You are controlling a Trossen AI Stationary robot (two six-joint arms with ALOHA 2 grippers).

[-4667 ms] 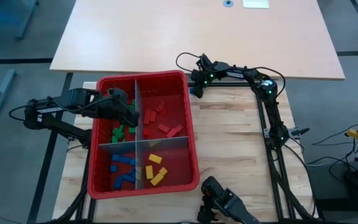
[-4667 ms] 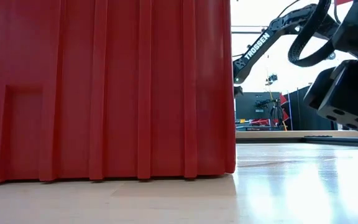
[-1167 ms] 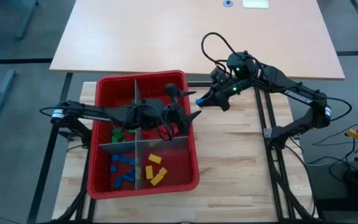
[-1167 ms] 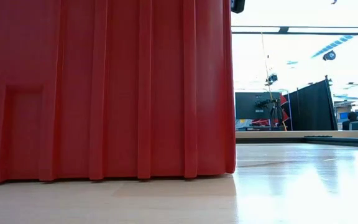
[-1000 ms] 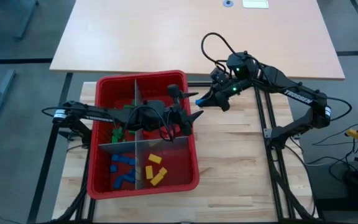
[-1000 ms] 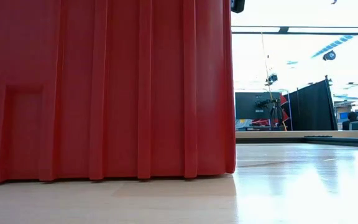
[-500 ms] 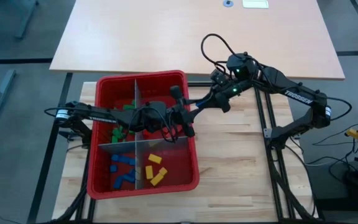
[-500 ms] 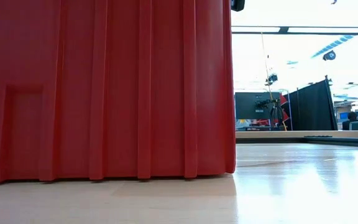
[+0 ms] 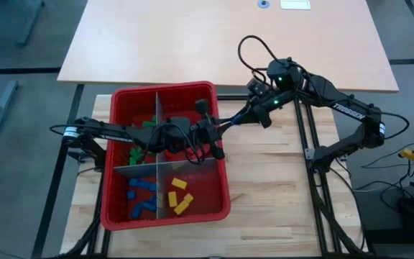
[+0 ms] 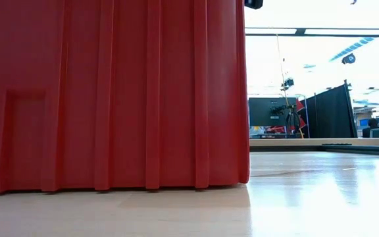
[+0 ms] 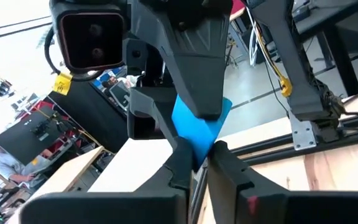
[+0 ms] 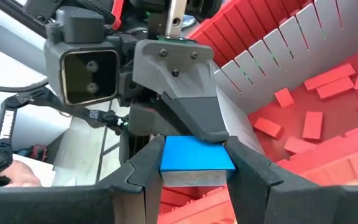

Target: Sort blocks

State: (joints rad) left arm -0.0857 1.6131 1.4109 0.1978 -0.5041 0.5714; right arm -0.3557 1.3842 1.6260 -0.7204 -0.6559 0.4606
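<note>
Handover above the right rim of the red bin [image 9: 165,211]. I have the blue block [image 12: 196,154] pinched between the narrowly parted fingers of my right gripper [image 12: 194,163], just outside the bin's rim. My left gripper [image 11: 196,163] reaches from over the bin's red-block compartment, its fingers nearly closed on the block's opposite edge; I cannot tell how firmly. The block's long axis crosses the right fingers. The blue pile [image 9: 141,196] lies nearer my left arm.

The table is viewed from above at an angle. The low view is largely blocked by the red bin [image 10: 110,99], set close against it. Each wrist camera is faced by the other, seemingly at close range.
</note>
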